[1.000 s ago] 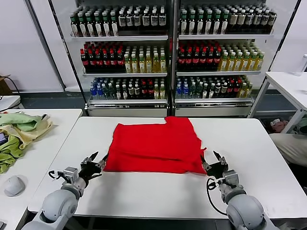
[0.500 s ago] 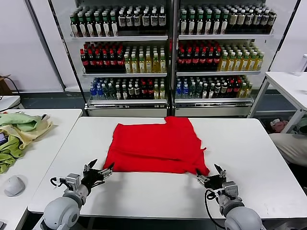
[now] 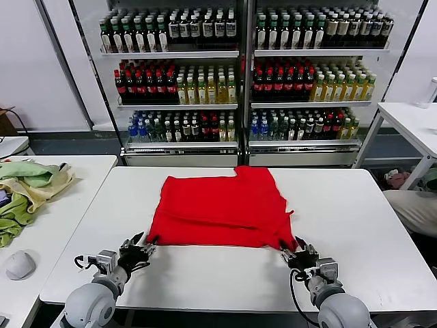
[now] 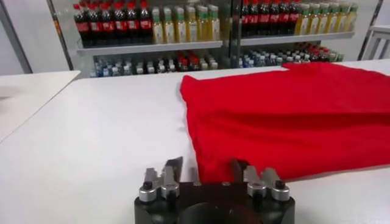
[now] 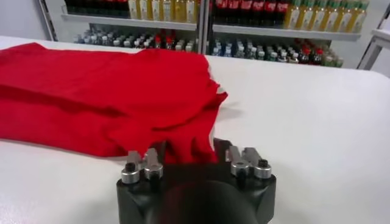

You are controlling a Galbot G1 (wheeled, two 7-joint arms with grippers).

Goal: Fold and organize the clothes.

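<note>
Red cloth covers the middle of the white table [image 3: 355, 219]: the T-shirt [image 3: 222, 208] lies flat, partly folded, its near hem facing the robot. Both grippers sit at the near corners. The left gripper [image 3: 145, 244] is at the near-left corner, and in its wrist view the fingers [image 4: 172, 170] stand narrowed with the red edge running between them. The right gripper [image 3: 293, 251] is at the near-right corner, its fingers [image 5: 157, 156] closing in around a bunched flap of cloth. Neither pinch is firm yet; both are still closing on the fabric.

The step in hand seems to be taking hold of the near hem to straighten the cloth. The next move likely calls for gripping both corners together and pulling them toward the robot evenly, so the cloth doesn't skew or slip.

Compared with a second ago, both grippers have drawn nearer the robot and gone from wide open to narrowed, and the right corner has been pulled a little toward the table's edge.
</note>
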